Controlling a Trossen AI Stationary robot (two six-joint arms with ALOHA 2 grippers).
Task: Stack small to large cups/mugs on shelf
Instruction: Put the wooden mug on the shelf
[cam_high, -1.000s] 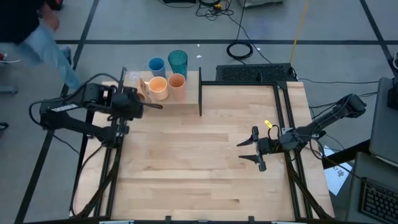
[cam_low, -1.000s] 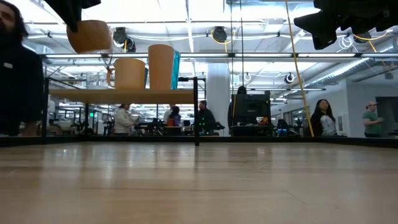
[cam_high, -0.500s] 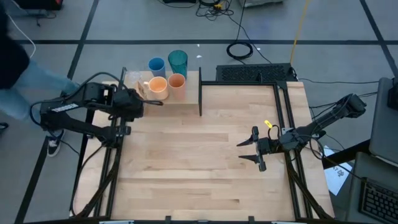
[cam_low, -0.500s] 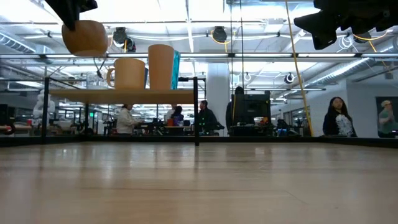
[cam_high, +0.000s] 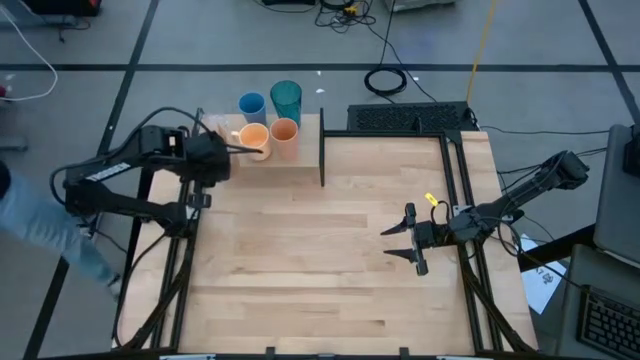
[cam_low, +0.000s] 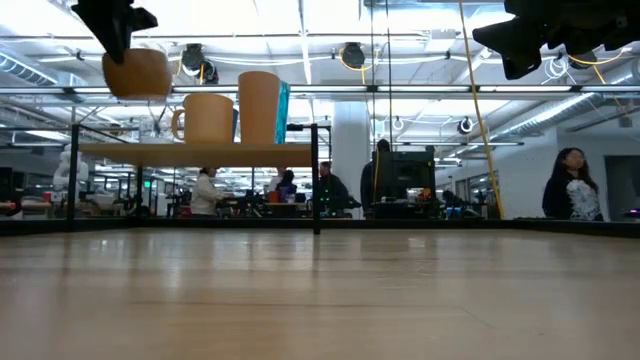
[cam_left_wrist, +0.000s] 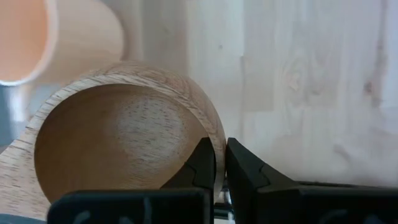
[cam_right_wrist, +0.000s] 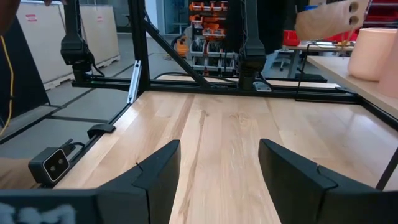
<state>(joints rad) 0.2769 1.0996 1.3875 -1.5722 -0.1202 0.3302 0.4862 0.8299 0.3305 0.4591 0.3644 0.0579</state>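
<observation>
Carrying the tan mug (cam_left_wrist: 118, 149) over the left end of the shelf (cam_low: 190, 153), your left gripper (cam_left_wrist: 219, 163) has its jaws pressed together on the mug's rim, one finger inside the bowl and one outside. In the low view the mug hangs clear above the board, to the left of the peach mug (cam_low: 207, 117) and the orange cup (cam_low: 259, 107). From above, the blue cup (cam_high: 251, 104) and the teal tumbler (cam_high: 286, 98) stand behind those two.

Lower straight down and slowly, since a rim pinch lets a mug swing or tip. Keep it level; the wrist view suggests it sits a little tilted in the grip, so expect one edge of the base to touch first. Aim for bare board beside the peach mug, leaving a gap so you do not nudge it, and stay inside the black frame at the shelf's end. Release only once the base rests flat, then lift straight up so the inner finger clears the rim.

Your right gripper (cam_high: 412, 240) waits over the table's right side, jaws spread and holding nothing.
</observation>
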